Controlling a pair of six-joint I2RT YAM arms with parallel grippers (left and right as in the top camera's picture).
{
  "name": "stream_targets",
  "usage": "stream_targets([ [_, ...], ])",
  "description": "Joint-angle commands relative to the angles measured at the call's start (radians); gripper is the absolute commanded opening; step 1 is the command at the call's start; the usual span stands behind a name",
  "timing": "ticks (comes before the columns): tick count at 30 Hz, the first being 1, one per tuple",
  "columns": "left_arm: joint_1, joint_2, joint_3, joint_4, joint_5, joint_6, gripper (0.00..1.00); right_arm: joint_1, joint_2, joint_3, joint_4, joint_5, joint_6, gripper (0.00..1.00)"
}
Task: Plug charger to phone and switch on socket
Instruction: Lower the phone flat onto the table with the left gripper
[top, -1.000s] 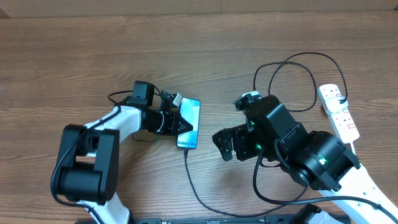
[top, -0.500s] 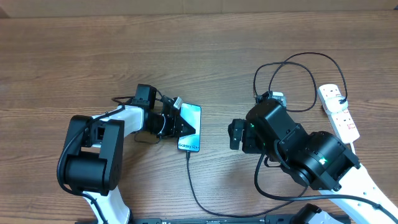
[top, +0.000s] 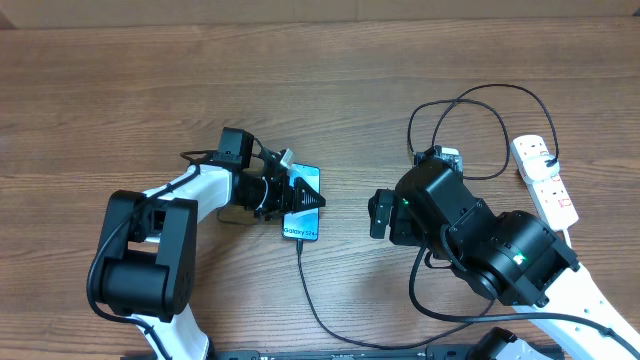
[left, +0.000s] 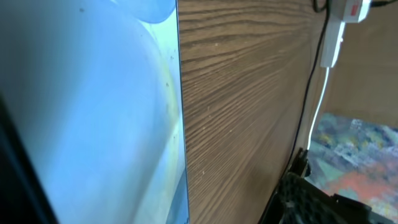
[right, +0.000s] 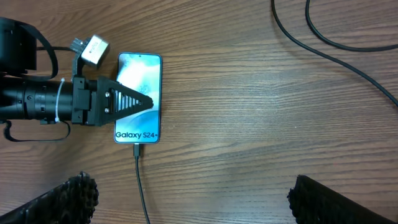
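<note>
Lying on the brown bench (top: 120, 80), the white socket (top: 545, 180) is well apart from the right jaws, which are spread wide and hold nothing. The phone (right: 146, 74) lies flat under the left jaws, which are opening over its screen. The charger (right: 142, 180) tip meets the phone's bottom edge.

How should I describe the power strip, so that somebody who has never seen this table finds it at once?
Start at the wooden table and go to its right edge in the overhead view. There lies the power strip, a long white bar set at a slant. Only it is white and blocky with red marks; the black cable near it is thin and looped.
</note>
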Motion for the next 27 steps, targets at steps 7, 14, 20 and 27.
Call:
stream_targets([
  [7,0.007,0.064,-0.043,-0.055,-0.403,-0.053,0.81,-0.003,-0.009,0.021,0.003,0.016,0.007,1.00],
  [14,0.001,0.064,-0.043,-0.060,-0.397,-0.010,0.84,-0.003,-0.009,0.021,0.004,0.013,0.007,1.00],
  [20,-0.028,0.064,-0.043,-0.090,-0.453,-0.038,0.84,-0.003,-0.009,0.021,0.004,0.014,0.007,1.00],
  [27,-0.050,0.064,-0.033,-0.079,-0.468,-0.106,0.85,-0.003,-0.009,0.021,0.012,0.013,0.007,1.00],
])
